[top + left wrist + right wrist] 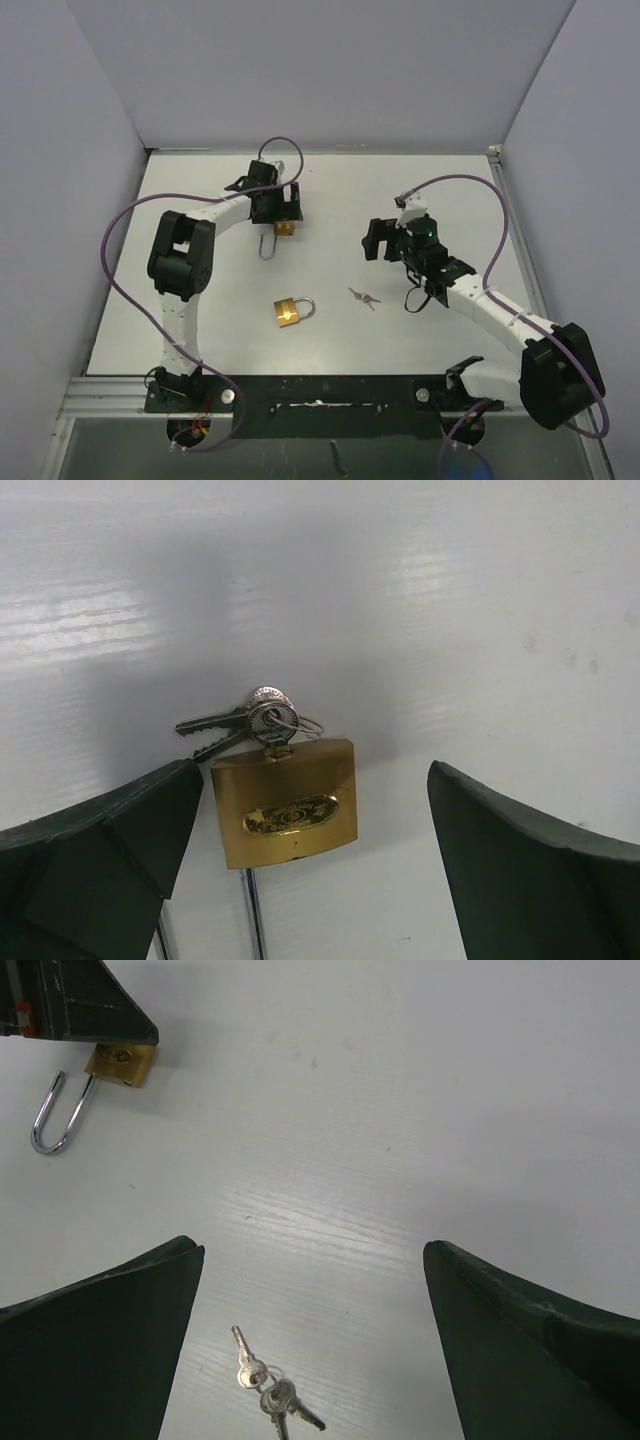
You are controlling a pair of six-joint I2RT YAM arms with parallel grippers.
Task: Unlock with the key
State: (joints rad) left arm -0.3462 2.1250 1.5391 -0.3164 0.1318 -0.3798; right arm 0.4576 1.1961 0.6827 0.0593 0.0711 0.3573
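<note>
1. A brass padlock (285, 815) lies flat on the counter (330, 200), far left of centre. A key (270, 720) sits in its keyhole, with spare keys on the same ring. Its steel shackle (55, 1115) is swung aside, one leg free of the body.
2. A second brass padlock (290, 312) lies flat nearer the middle, its shackle closed and pointing right.
3. A loose key bunch (265, 1385) lies to its right, apart from it.

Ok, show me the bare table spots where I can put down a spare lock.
Bare: the far strip between the left claw and right claw, and the near strip between the closed padlock and the base rail. Crowded: the middle, where that padlock and the loose keys lie, and under the left claw, over the keyed padlock.
</note>
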